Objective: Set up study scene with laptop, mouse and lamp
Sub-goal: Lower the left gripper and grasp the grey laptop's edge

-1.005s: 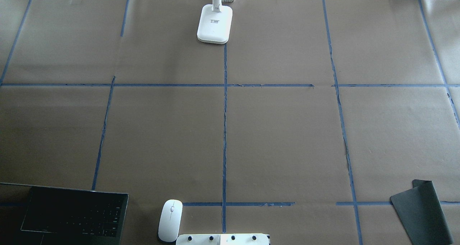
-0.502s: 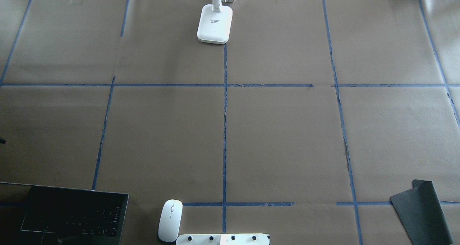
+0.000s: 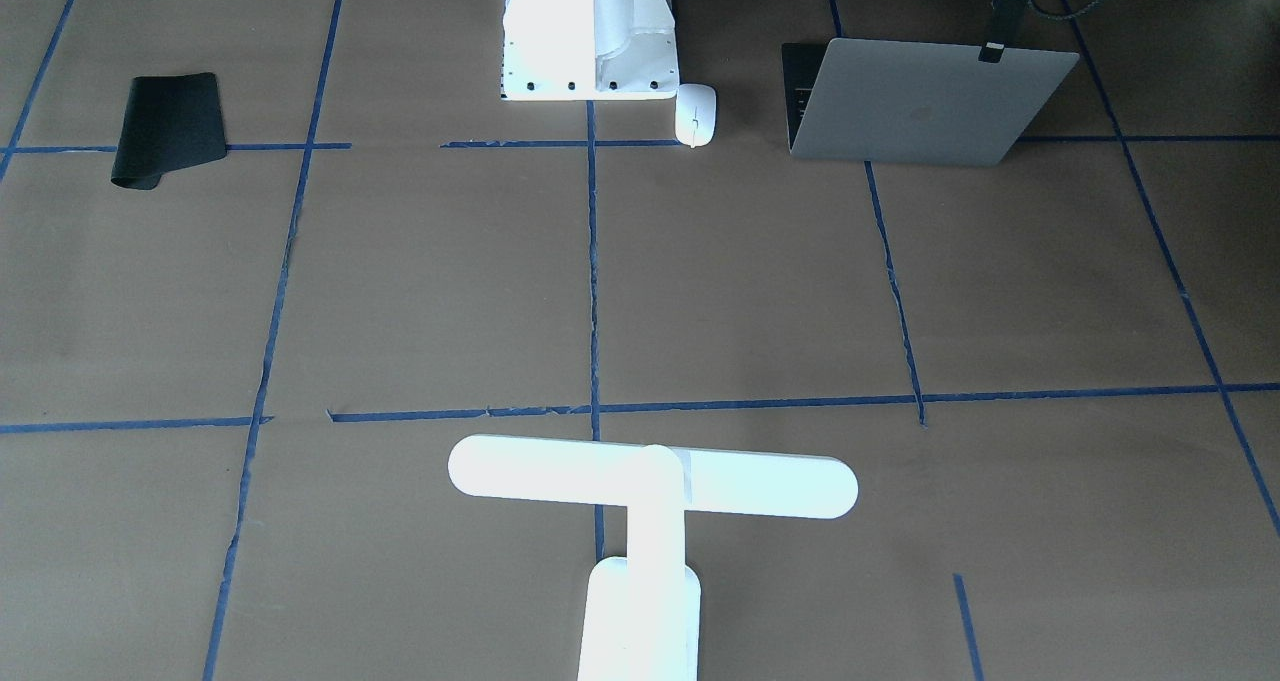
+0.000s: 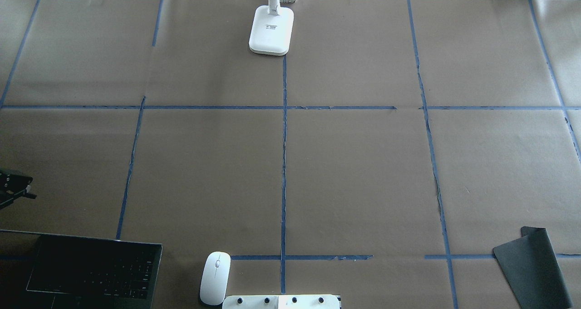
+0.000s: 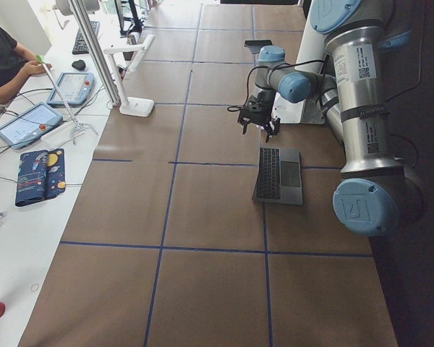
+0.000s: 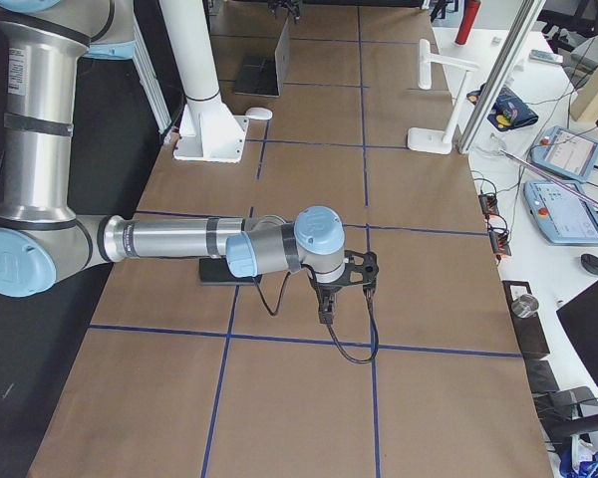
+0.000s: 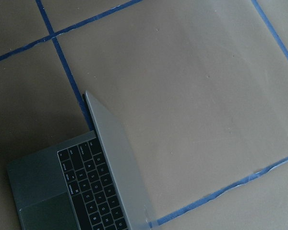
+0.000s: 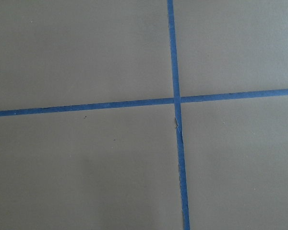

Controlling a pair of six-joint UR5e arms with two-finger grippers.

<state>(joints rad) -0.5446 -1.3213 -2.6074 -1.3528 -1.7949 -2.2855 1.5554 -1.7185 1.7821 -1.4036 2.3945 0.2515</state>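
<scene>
The laptop (image 4: pixel 91 272) stands open at the table's near left, silver lid up (image 3: pixel 920 101), keys showing in the left wrist view (image 7: pixel 91 196). The white mouse (image 4: pixel 215 277) lies right of it, beside the pedestal. The white T-shaped lamp (image 3: pixel 650 486) stands at the far middle edge, its base (image 4: pixel 271 30) on the centre tape line. My left gripper (image 5: pixel 259 124) hovers above the table just beyond the laptop's lid; only a black part shows overhead (image 4: pixel 13 188), but it is open. My right gripper (image 6: pixel 324 309) hangs over a tape crossing off the right end; it is open.
A black mat (image 4: pixel 531 268) lies at the near right, one corner curled. The white bolted pedestal (image 4: pixel 281 301) sits at the near middle edge. Blue tape lines divide the brown paper. An operator and tablets (image 5: pixel 29 123) are beyond the far edge.
A black part of my left arm has come into the overhead view at the left edge, above the laptop. Laptop, mouse, lamp and mat have not moved.
</scene>
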